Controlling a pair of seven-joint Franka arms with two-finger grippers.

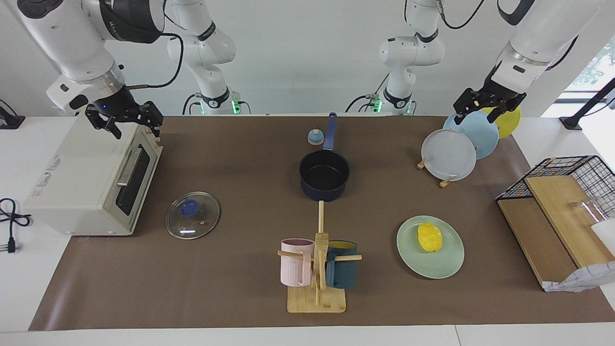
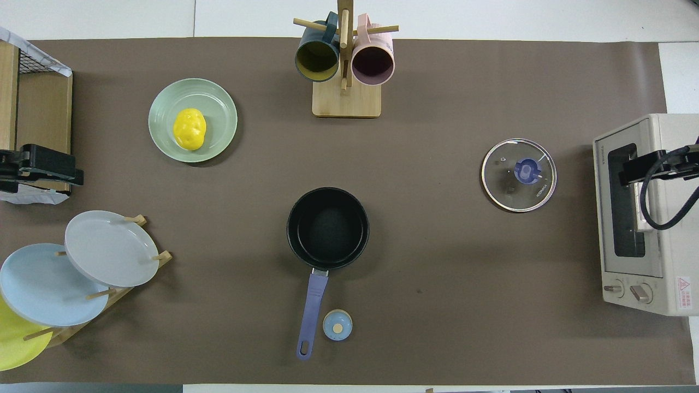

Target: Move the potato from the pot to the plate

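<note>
The yellow potato (image 1: 429, 236) (image 2: 189, 128) lies on the mint-green plate (image 1: 442, 264) (image 2: 218, 109), toward the left arm's end of the table. The navy pot (image 1: 324, 192) (image 2: 327, 226) stands mid-table, nearer to the robots than the plate, black inside and empty, its handle pointing at the robots. My left gripper (image 1: 480, 113) (image 2: 54, 170) is open and empty, raised over the plate rack. My right gripper (image 1: 132, 126) (image 2: 633, 169) is open and empty, raised over the toaster oven.
A glass lid (image 1: 193, 215) (image 2: 519, 174) lies beside the toaster oven (image 1: 91, 178) (image 2: 639, 213). A mug tree (image 1: 317, 269) (image 2: 345, 54) holds a pink and a teal mug. A rack of plates (image 1: 451, 154) (image 2: 109, 248), a wire basket with boards (image 1: 562, 202) and a small blue bell (image 1: 315, 137) (image 2: 337, 325) also stand here.
</note>
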